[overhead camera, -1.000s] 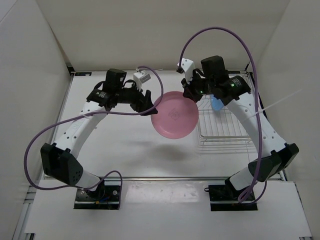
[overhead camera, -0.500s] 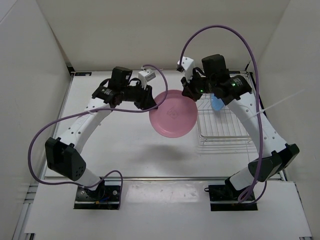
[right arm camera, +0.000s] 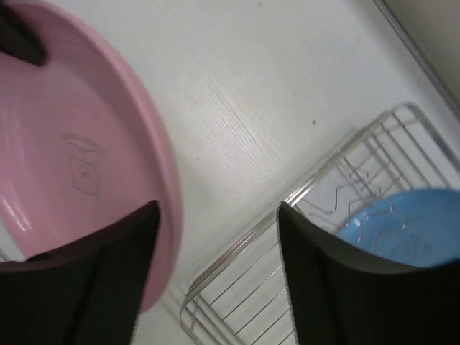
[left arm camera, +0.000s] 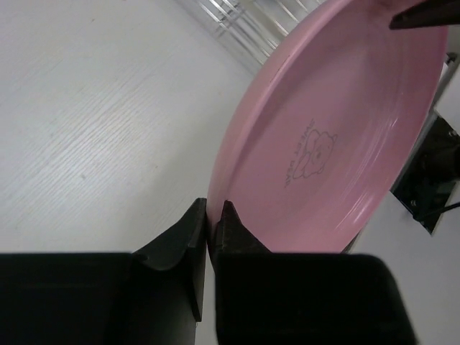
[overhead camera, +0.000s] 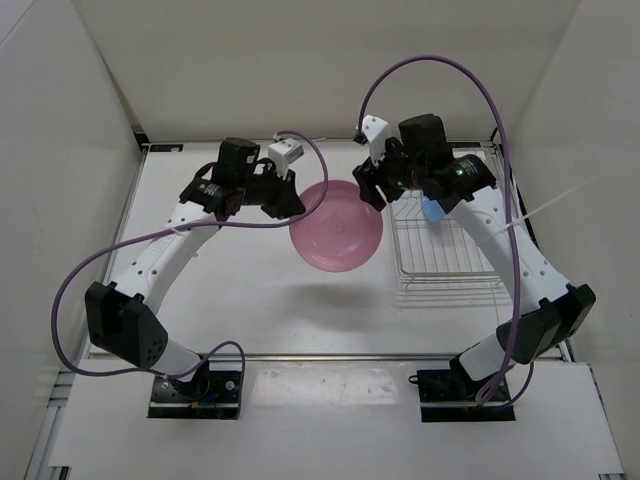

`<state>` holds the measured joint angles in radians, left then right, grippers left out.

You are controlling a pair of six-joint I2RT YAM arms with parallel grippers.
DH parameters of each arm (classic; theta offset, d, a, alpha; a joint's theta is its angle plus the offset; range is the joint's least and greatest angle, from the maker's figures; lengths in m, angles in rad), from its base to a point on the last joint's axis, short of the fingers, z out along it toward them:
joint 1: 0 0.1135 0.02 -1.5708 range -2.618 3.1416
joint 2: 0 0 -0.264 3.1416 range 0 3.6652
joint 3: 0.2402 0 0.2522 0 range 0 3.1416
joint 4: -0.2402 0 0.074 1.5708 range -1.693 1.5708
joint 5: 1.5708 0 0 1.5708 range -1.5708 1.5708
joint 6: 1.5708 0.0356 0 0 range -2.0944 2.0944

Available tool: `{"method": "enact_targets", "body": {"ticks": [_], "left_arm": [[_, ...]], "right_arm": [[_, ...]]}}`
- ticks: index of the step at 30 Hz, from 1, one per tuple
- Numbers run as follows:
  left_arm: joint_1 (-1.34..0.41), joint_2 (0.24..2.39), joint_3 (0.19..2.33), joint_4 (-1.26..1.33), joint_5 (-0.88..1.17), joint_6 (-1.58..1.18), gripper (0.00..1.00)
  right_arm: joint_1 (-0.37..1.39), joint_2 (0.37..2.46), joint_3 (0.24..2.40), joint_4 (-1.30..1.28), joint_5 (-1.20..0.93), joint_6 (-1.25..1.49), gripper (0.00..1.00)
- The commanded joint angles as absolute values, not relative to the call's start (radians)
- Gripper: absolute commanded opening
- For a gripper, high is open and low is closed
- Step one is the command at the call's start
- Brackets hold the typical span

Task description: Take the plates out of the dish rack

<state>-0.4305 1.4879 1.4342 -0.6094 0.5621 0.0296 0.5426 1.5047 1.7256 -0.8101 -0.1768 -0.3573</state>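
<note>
roughly halfway: left gripper (left arm camera: 212,215) pinches pink plate (left arm camera: 330,129) at nine o'clock, right gripper (right arm camera: 215,215) gapes wide; blue plate (right arm camera: 402,226) sits in rack (right arm camera: 251,287).

Left gripper (left arm camera: 213,210) pinches the plate (left arm camera: 323,129) rim between its tips. Right gripper (right arm camera: 215,208) stands with jaws apart, rim beside one finger.

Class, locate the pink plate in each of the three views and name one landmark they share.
Top external: pink plate at the centre, left of the dish rack.
Left wrist: pink plate fills the upper right.
Right wrist: pink plate along the left side.
Shared landmark: the dish rack, right of centre, top edge, lower right respectively.
</note>
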Motion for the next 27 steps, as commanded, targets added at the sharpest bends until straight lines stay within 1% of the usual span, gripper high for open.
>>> {"method": "enact_targets", "body": {"ticks": [1, 2, 3, 4, 6, 7, 8, 10, 12, 15, 21, 27], "left_arm": [[-0.364, 1.393, 1.352, -0.557, 0.474, -0.03, 0.11], [-0.347, 1.393, 1.335, -0.543, 0.448, -0.044, 0.11], [-0.328, 1.393, 1.319, -0.543, 0.41, -0.054, 0.11], [-0.305, 1.393, 1.304, -0.543, 0.41, -0.054, 0.11], [-0.229, 1.42, 1.258, -0.543, 0.384, -0.071, 0.11], [-0.2, 1.436, 1.244, -0.543, 0.383, -0.071, 0.11], [-0.137, 1.475, 1.217, -0.543, 0.399, -0.08, 0.11], [-0.071, 1.526, 1.207, -0.543, 0.454, -0.08, 0.11], [0.03, 1.606, 1.192, -0.543, 0.51, -0.055, 0.11], [0.164, 1.709, 1.193, -0.506, 0.601, -0.044, 0.11], [0.291, 1.912, 1.333, -0.497, 0.644, -0.083, 0.11], [0.353, 2.117, 1.502, -0.514, 0.696, -0.15, 0.11]], "right_arm": [[0.537, 1.489, 1.683, -0.688, 0.106, -0.29, 0.8], [0.517, 1.5, 1.674, -0.674, 0.161, -0.273, 0.82], [0.502, 1.5, 1.674, -0.661, 0.196, -0.238, 0.82], [0.485, 1.5, 1.683, -0.651, 0.227, -0.212, 0.89], [0.417, 1.5, 1.696, -0.64, 0.235, -0.181, 0.93], [0.399, 1.5, 1.709, -0.64, 0.235, -0.16, 0.98], [0.368, 1.49, 1.709, -0.631, 0.235, -0.16, 0.98], [0.356, 1.489, 1.709, -0.609, 0.248, -0.169, 0.98], [0.344, 1.461, 1.665, -0.557, 0.336, -0.202, 0.98], [0.324, 1.413, 1.588, -0.5, 0.367, -0.242, 0.98], [0.29, 1.347, 1.508, -0.48, 0.334, -0.242, 0.98], [0.279, 1.316, 1.489, -0.48, 0.316, -0.252, 0.98]]}}
